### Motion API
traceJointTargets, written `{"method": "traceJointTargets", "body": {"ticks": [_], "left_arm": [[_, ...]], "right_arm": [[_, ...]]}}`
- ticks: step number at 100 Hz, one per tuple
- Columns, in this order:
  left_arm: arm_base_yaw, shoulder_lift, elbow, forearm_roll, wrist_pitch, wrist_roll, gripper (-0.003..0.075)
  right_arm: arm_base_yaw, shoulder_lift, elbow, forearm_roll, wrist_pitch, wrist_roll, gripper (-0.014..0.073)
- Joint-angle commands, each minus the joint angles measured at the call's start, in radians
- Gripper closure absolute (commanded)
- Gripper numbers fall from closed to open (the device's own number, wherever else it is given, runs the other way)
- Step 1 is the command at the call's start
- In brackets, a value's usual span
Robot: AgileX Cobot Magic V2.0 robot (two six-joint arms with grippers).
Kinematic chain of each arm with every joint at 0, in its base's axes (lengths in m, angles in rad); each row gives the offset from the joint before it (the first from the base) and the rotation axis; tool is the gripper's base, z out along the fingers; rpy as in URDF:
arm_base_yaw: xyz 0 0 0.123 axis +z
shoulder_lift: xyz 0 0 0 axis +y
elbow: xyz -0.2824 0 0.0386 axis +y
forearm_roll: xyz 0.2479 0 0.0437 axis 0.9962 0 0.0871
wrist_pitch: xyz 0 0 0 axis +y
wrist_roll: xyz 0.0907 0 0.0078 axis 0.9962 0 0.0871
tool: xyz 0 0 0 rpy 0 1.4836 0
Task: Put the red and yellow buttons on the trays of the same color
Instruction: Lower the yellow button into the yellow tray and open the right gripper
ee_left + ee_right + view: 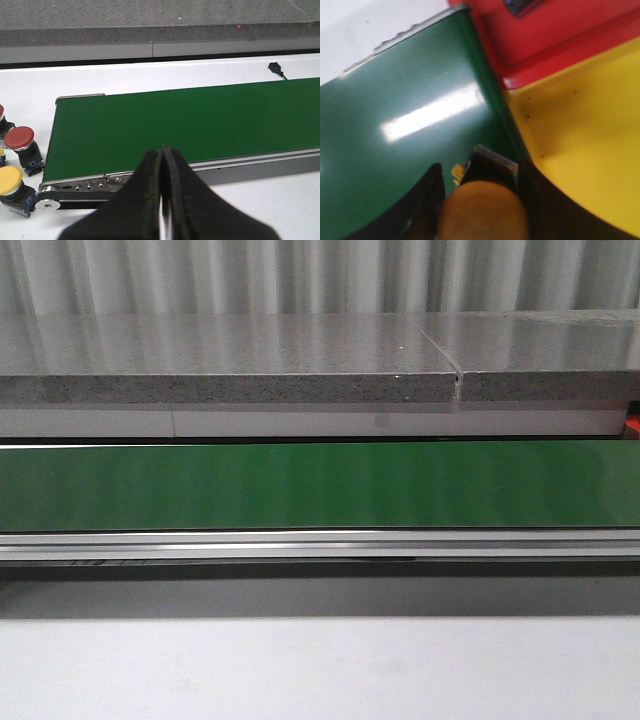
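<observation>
Front view: the green conveyor belt (pixel 320 485) runs left to right across the frame; no arm or button is visible.

Left wrist view: the left gripper (pixel 162 167) has its fingers pressed together, holding nothing. A red button (pixel 20 140) and a yellow button (pixel 11 181) stand cap-up on the white table (pixel 260 205) beside the belt's end.

Right wrist view: the right gripper (pixel 480 187) clamps a yellow-capped button (pixel 482 210), blurred, cap toward the camera, over the belt edge next to the yellow tray (pixel 585 140); the red tray (pixel 545 35) adjoins the yellow one.
</observation>
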Motion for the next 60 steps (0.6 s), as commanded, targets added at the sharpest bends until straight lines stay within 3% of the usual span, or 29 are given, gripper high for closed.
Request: {"method": "traceJointTargets", "body": {"ticks": [1, 31, 60], "left_arm": [[-0.009, 0.008, -0.027, -0.013, -0.066, -0.008, 0.0741], [-0.009, 0.008, -0.027, -0.013, -0.066, -0.008, 0.0741], [-0.009, 0.008, -0.027, -0.013, -0.066, -0.008, 0.0741]], "right_arm": [[-0.046, -0.048, -0.003, -0.005, -0.065, 0.033, 0.0322], [-0.178, -0.041, 0.071, -0.005, -0.21, 0.081, 0.0322], [-0.165, 0.032, 0.103, 0.014, -0.298, 0.081, 0.0322]]}}
